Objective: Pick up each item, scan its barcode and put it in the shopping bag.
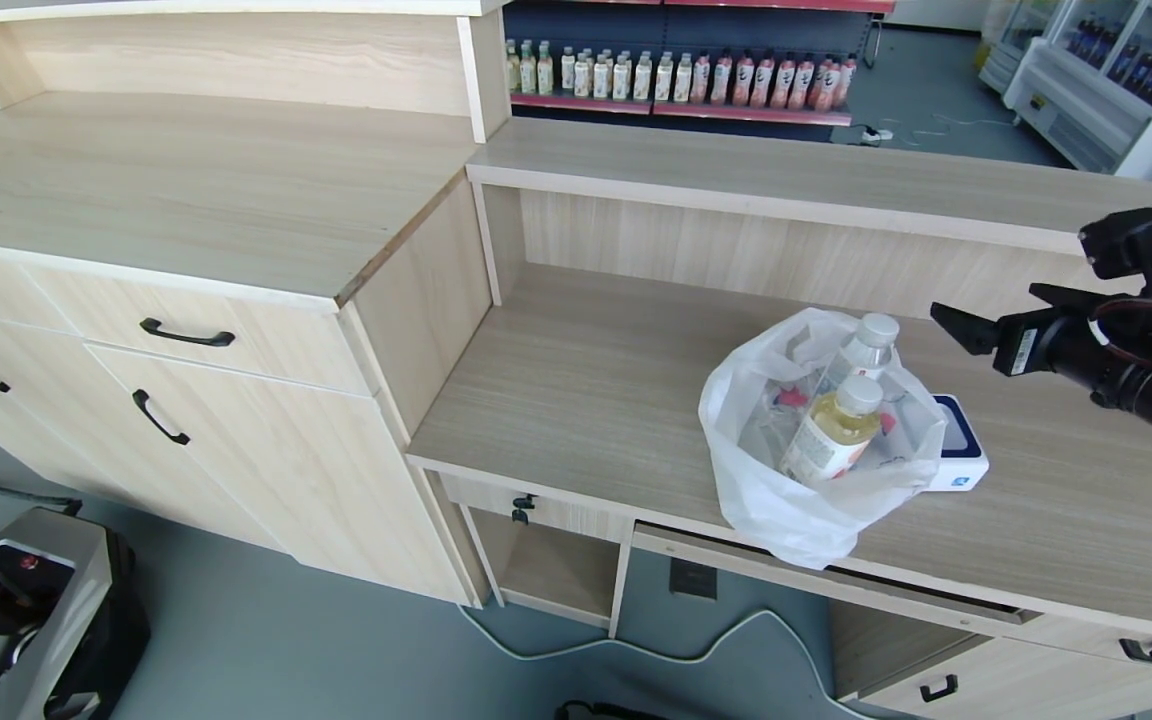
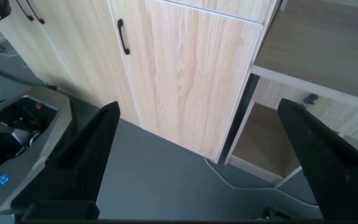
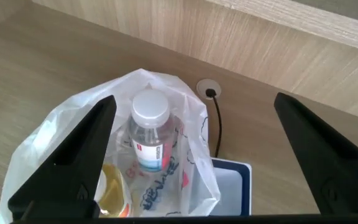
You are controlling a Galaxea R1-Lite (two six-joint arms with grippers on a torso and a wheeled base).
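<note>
Right gripper (image 1: 986,305) is wide open and empty, just right of the bag (image 1: 766,500) holding a yellow bottle (image 1: 834,432) and a clear bottle (image 1: 868,350); left gripper (image 2: 197,107) is open too.

Bright, even light casts only soft shadows.

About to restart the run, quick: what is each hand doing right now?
Left hand: open, holding nothing.
Right hand: open, holding nothing, pointed at the shopping bag.
</note>
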